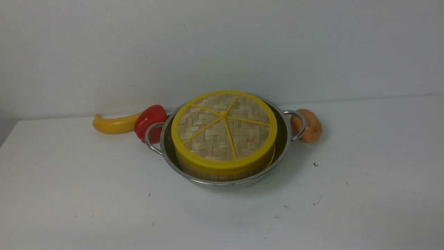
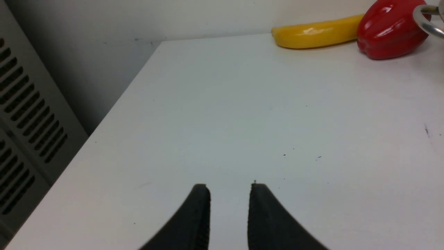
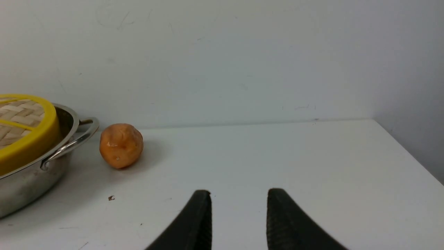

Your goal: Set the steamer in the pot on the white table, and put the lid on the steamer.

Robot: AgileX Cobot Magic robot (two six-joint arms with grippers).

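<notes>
White table (image 1: 69, 208), pale wall behind: pot (image 1: 282, 140) holds steamer (image 1: 222, 173), lid (image 1: 223, 128) seated on top. Left gripper (image 2: 229, 189) and right gripper (image 3: 238, 194): jaws spread, empty. Task apparently complete; nothing further required.

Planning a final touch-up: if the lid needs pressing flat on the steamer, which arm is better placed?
Right, marginally. The right hand, open and empty, has the lid and pot in its wrist view; the left hand, also open, sees the banana, the red pepper and only a handle of the pot.
</notes>
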